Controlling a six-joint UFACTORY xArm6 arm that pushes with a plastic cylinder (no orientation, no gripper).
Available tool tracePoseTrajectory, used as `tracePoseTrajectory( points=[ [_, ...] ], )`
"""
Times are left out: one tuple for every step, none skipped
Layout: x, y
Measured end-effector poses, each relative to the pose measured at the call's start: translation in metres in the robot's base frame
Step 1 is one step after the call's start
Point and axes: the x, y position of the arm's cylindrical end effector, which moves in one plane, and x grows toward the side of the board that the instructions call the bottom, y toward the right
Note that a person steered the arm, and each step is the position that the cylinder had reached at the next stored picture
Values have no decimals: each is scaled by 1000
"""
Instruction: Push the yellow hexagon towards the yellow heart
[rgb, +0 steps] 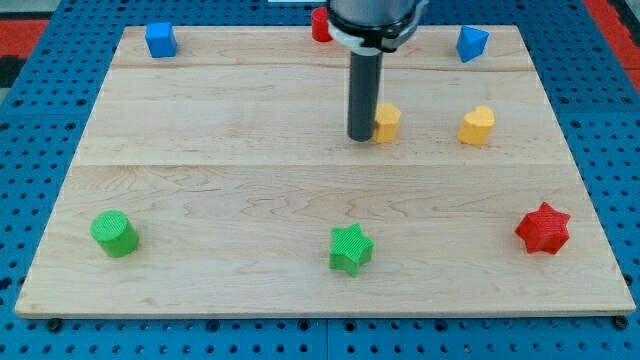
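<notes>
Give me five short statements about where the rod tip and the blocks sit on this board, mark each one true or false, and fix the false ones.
1. My tip sits at the left side of the yellow hexagon, seeming to touch it. True.
2. The yellow heart lies to the view's left of the yellow hexagon. False: it lies to the view's right, with bare board between them.
3. The green star is near the view's bottom edge of the board. True.
4. The red star touches the yellow heart. False: it sits apart, lower and further right.
5. The green cylinder is at the view's top right. False: it is at the bottom left.
</notes>
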Motion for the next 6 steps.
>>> tracePoseTrajectory(
  points=[
    [-3,21],
    [-2,37],
    [-27,11],
    [-35,22],
    [-24,52],
    [-21,53]
  ],
)
